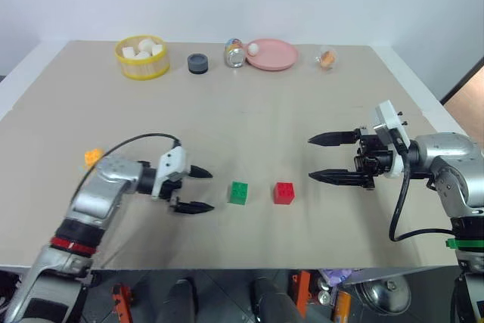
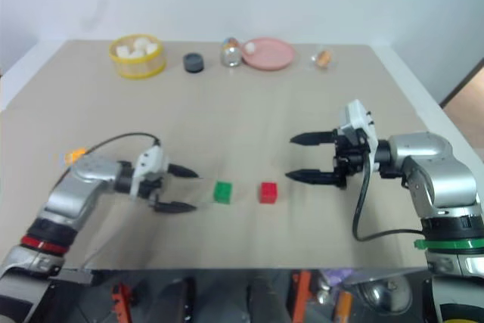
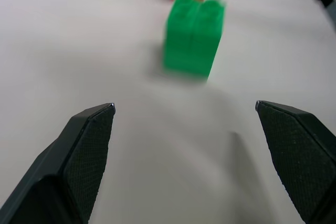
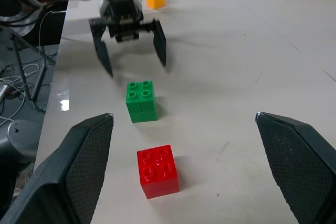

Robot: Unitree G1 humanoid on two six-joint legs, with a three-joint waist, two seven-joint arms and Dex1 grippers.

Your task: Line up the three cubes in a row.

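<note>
1. Green cube (image 1: 239,192) sits on the table (image 1: 257,111); red cube (image 1: 284,193) just to its right
2. Yellow-orange cube (image 1: 92,157) lies far left of green
3. Left gripper (image 1: 198,189) wide, empty, just left of green
4. Right gripper (image 1: 324,158) wide, empty, right of red

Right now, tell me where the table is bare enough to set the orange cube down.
Bare table lies between the green cube and the open left pincer, and across the middle. The far edge is crowded: yellow basket, dark puck, pink plate.
</note>
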